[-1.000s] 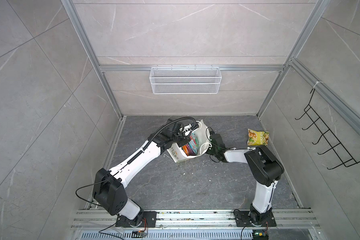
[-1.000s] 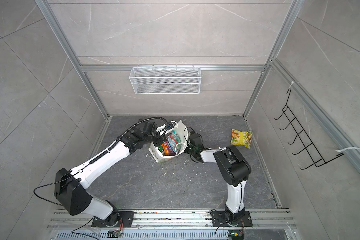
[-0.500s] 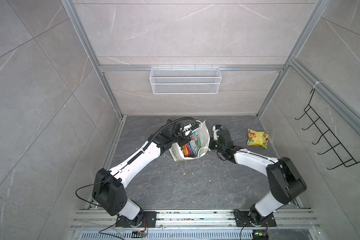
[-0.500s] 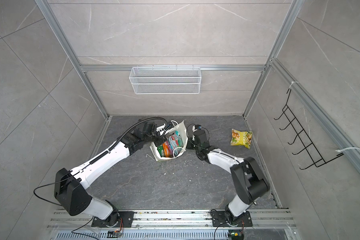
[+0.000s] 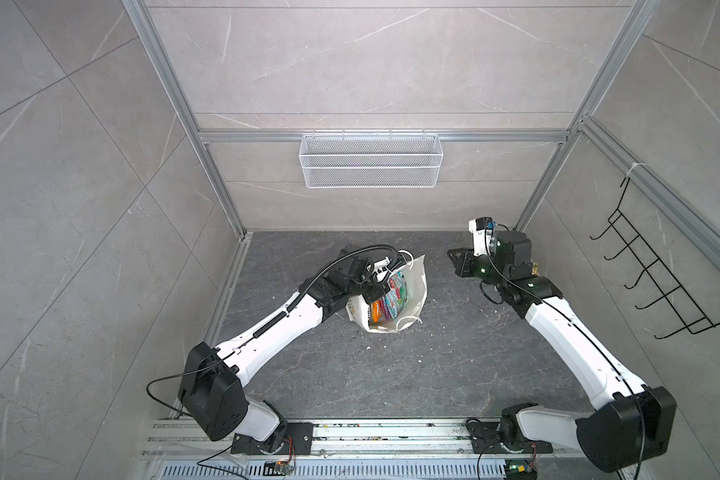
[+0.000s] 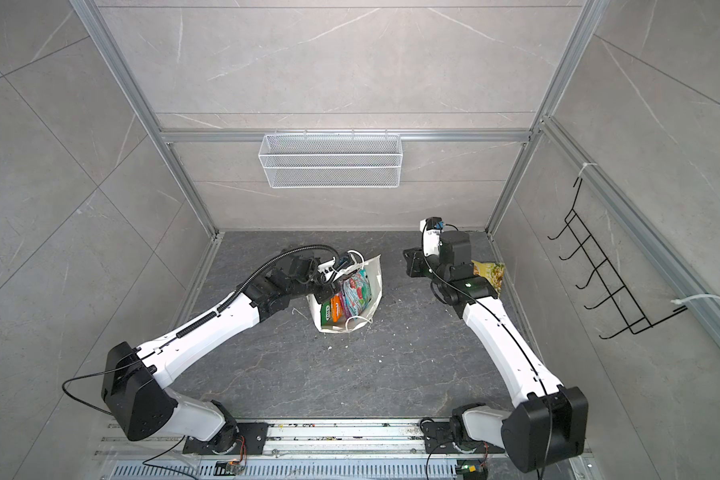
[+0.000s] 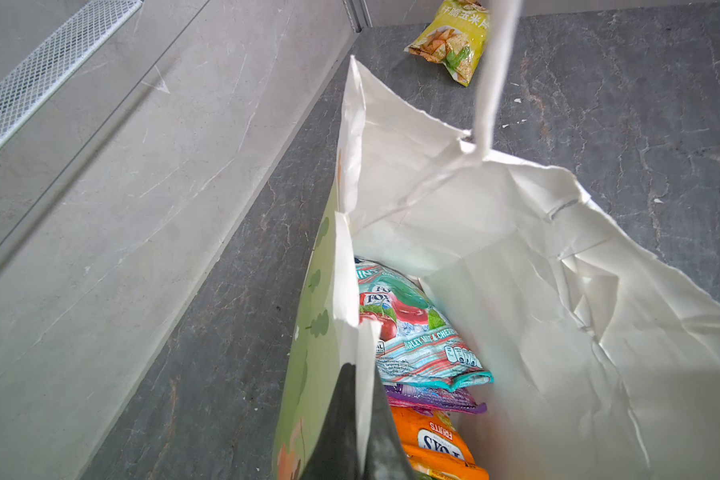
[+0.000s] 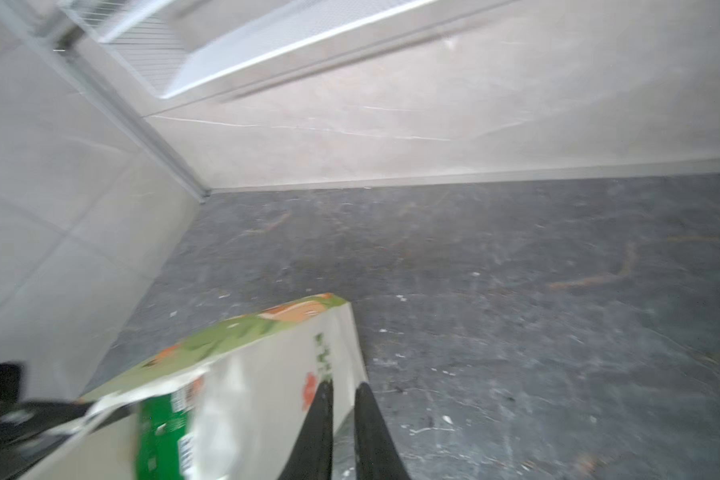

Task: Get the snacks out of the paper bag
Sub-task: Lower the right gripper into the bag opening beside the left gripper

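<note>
Paper bag (image 5: pixel 414 286) (image 6: pixel 373 286) stands on the grey floor (image 5: pixel 350 374) approx mid-cell w/ its mouth open, seen in both top views. L gripper (image 5: pixel 370 296) (image 7: pixel 360 374) is clamped on the bag's rim on the L arm's side. The L wrist view shows the white paper edge pinched between the two dark fingers (image 7: pixel 341 415). Inside the bag, packed side by side: teal packet (image 7: pixel 420 332), purple packet (image 7: pixel 433 397) next to it, then orange packet (image 7: pixel 437 440). A green packet (image 6: pixel 328 311) shows in a top view. White cord handle (image 5: pixel 408 322) droops over the bag's front edge. R gripper (image 5: pixel 451 252) (image 8: pixel 341 386) sits apart from the bag on its right, tips aimed toward it. The R wrist view is blurred but shows a narrow gap between the fingers w/ nothing in it. Yellow chip bag (image 6: pixel 491 272) (image 7: pixel 454 41) lies on the floor by the R wall, outside the paper bag, partly behind the R arm. Wire basket (image 5: pixel 371 166) hangs on the rear wall, black hook rack (image 5: pixel 661 282) on the R wall.
</note>
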Controlling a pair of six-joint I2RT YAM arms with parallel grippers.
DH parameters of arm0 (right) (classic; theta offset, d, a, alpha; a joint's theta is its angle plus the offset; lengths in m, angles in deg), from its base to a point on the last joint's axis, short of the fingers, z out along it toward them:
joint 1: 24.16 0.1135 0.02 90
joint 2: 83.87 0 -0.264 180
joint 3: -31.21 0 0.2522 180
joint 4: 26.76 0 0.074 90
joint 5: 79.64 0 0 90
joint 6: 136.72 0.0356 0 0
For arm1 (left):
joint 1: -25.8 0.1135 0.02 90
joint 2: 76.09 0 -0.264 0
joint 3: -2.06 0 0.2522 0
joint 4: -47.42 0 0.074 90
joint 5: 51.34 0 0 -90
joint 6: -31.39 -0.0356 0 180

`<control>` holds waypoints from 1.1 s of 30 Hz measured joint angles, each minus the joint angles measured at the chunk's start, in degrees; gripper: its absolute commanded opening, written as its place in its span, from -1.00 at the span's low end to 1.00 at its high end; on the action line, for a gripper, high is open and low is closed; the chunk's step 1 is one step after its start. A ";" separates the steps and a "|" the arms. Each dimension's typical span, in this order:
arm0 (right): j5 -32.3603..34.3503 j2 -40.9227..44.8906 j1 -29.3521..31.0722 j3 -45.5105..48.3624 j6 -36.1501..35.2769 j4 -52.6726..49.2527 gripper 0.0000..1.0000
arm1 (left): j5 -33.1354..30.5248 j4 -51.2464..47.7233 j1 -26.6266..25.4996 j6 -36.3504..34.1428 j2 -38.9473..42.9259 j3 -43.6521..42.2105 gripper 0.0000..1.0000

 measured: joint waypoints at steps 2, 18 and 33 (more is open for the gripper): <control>-2.82 0.85 5.07 -0.68 -1.22 -1.20 -0.67 | 0.28 -0.02 -0.20 0.63 0.17 -0.31 -1.00; 3.74 -0.59 21.99 11.41 3.45 6.43 -0.39 | -0.02 0.02 -0.72 2.93 0.35 -0.42 -1.00; 19.50 -9.33 27.17 11.39 7.34 14.34 -0.16 | -0.81 0.74 -0.72 3.21 0.35 -0.42 -1.00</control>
